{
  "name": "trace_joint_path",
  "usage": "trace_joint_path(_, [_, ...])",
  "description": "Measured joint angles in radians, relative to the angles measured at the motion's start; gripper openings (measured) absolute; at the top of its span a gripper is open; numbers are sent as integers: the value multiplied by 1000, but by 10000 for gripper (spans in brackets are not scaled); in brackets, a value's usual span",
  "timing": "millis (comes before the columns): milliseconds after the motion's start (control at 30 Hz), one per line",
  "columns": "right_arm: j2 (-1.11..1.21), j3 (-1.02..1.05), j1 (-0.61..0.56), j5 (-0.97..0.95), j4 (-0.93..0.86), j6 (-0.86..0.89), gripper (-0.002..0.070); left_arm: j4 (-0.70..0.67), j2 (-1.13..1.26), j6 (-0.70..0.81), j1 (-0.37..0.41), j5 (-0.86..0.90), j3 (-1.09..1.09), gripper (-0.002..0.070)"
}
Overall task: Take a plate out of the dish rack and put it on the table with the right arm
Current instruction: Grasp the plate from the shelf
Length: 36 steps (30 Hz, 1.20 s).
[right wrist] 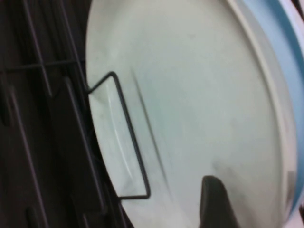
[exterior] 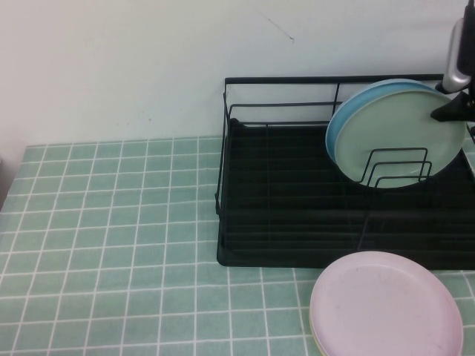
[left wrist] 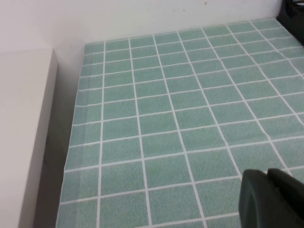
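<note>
Wall: plain white, behind everything.
Table [exterior: 111, 245]: covered in a mint-green cloth of small squares with white grid lines; its left half is bare cloth.
Left claw [left wrist: 273, 199]: only a dark piece of it shows at the edge of the left wrist view, low above the checked cloth on the left of the table; whether its fingers are apart or together I cannot tell.
Dish rack [exterior: 297, 222]: black wire frame on a black tray base, on the right half of the table against the wall.
Light blue plate [exterior: 338, 126]: on edge in the rack's right end, directly behind the green one.
Plate [exterior: 401, 133]: pale mint-green, on edge in the rack, leaning behind the upright wire loops, its face toward the front.
Pink plate [exterior: 386, 304]: lying flat on the table just in front of the rack, a yellowish rim showing under it.
Right claw [exterior: 454, 110]: at the plate's upper right rim, fingers spread wide, gripping nothing; one dark finger [right wrist: 216, 204] sits in front of the plate's face.
</note>
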Motion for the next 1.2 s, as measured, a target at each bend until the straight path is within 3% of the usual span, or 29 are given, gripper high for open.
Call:
trace_joint_path(433, [14,-7,-2,14,94,-95,365,0,0,0,0,0,0,-3])
trace_joint_path(1200, [-47,-7,-2,86,10,-55,358,0,0,0,0,0,0,-3])
